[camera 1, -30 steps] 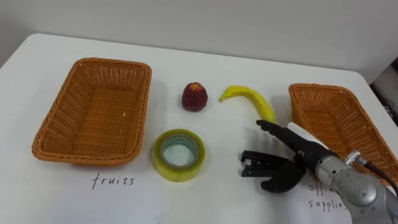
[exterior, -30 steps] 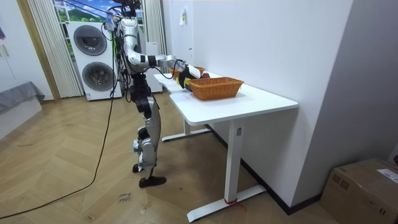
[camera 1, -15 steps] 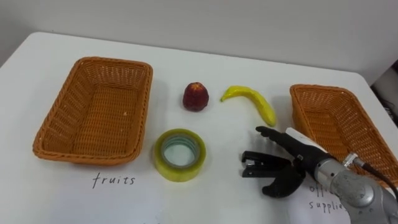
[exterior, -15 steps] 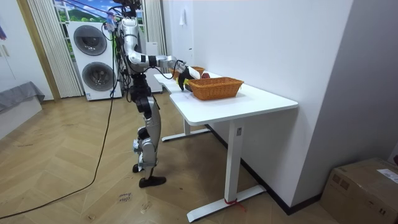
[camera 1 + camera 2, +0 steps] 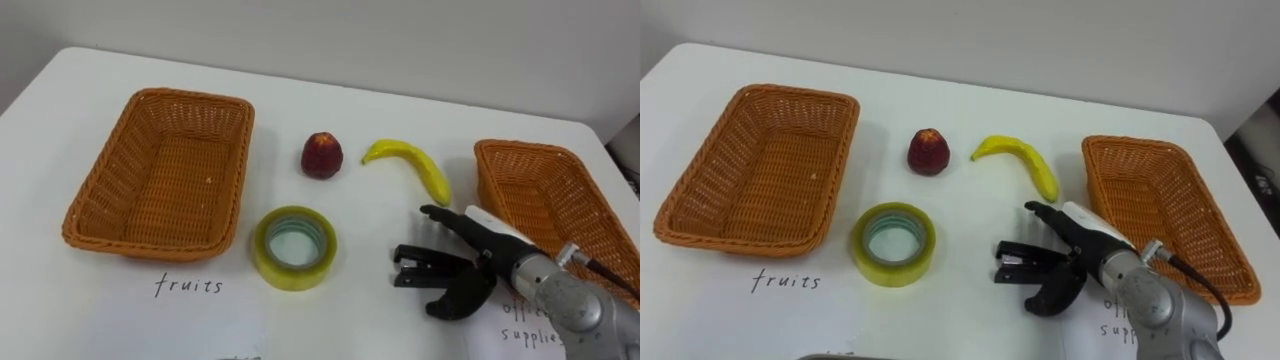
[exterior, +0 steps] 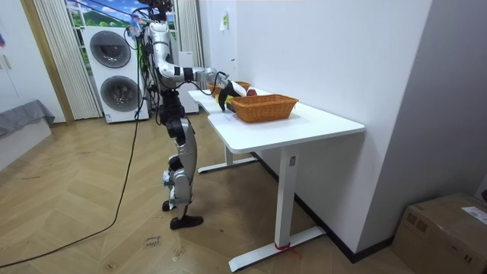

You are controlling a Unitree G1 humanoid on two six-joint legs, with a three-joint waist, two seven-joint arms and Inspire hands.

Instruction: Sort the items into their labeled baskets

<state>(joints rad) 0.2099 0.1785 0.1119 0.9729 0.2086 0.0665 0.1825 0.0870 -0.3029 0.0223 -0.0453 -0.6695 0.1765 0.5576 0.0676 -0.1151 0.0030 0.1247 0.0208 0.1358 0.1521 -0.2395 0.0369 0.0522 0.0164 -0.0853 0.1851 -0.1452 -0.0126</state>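
Fingers (image 5: 446,215) of the right hand (image 5: 480,262) are reaching forward, nearly straight, over the back end of the black stapler (image 5: 418,268), while the thumb is curving in below it. The hand is bracketing the stapler loosely, not clamping it. Whether any pad is touching it, I cannot tell.

- White table (image 5: 340,105): the robot is standing at its long side and extending an arm over the top, per the room view.
- Left wicker basket (image 5: 98,214): sitting empty, with a handwritten label on the table in front of it.
- Right wicker basket (image 5: 520,148): also holding nothing, lying just beyond the right hand.
- Yellow tape roll (image 5: 300,278): lying flat between the left basket and the stapler.
- Banana (image 5: 415,163) and red apple (image 5: 321,156): resting side by side, apart, between the two baskets.
- Stapler: lying on the table, near the right basket.

Change over the last second: the whole view is shifting slightly, which is the camera's own doing. Against the banana and the tape roll, the stapler is staying where it was, and the hand is keeping almost the same pose around it.

Judgement: the grasp is still settling, all four items are still waiting to be sorted, and the stapler looks to be the first pick, bound for the right basket.
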